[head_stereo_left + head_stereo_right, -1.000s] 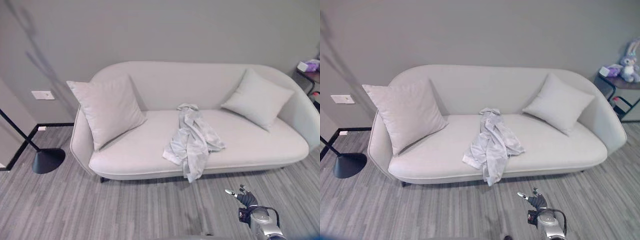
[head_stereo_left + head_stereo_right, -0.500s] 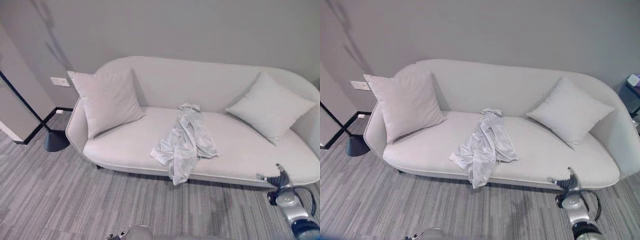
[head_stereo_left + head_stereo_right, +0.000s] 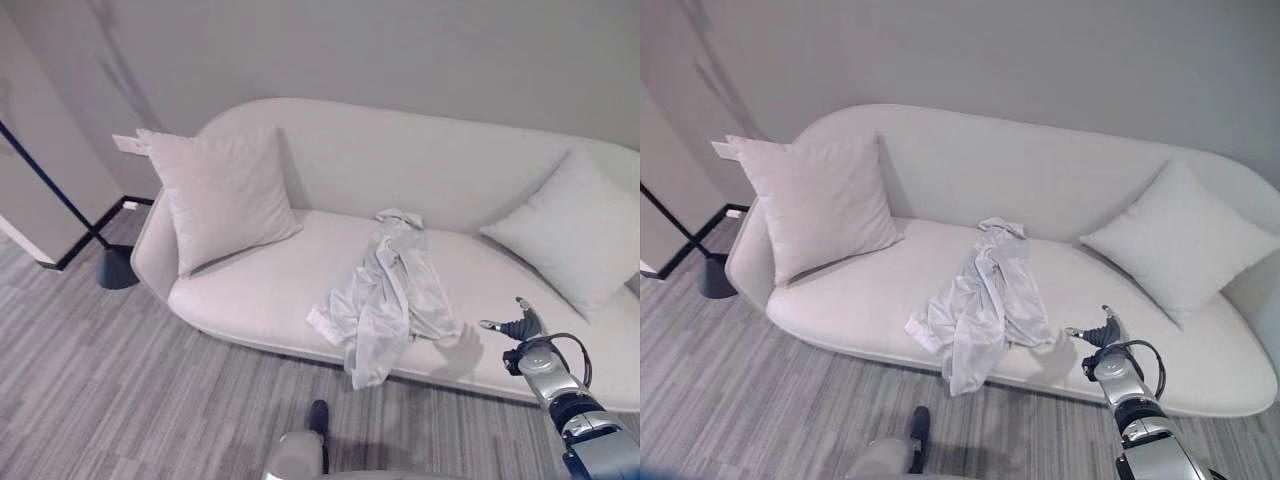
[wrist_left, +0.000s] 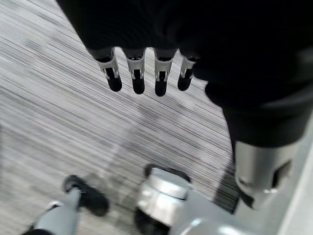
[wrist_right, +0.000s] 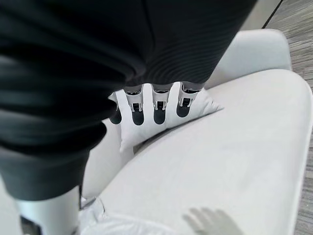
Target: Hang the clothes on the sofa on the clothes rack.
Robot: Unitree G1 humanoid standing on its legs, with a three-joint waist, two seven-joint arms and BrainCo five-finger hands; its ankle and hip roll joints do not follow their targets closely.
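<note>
A pale grey garment (image 3: 385,300) lies crumpled on the middle of the light sofa (image 3: 250,295), one end hanging over the seat's front edge. My right hand (image 3: 515,328) hovers over the seat's front, a little to the right of the garment and apart from it. Its fingers (image 5: 155,105) are straight and hold nothing; the garment's edge (image 5: 105,223) shows below them. My left hand (image 4: 138,81) hangs low over the floor, fingers straight and empty. A black rack pole (image 3: 50,190) rises from a round base (image 3: 115,268) left of the sofa.
Two grey pillows lean on the sofa's back, one at the left (image 3: 220,195) and one at the right (image 3: 580,230). Grey striped carpet (image 3: 120,400) runs in front of the sofa. A wall corner (image 3: 40,170) stands behind the rack.
The camera has shifted toward the sofa. My right hand has moved forward to above the seat's front edge, closer to the garment. The garment has not moved.
</note>
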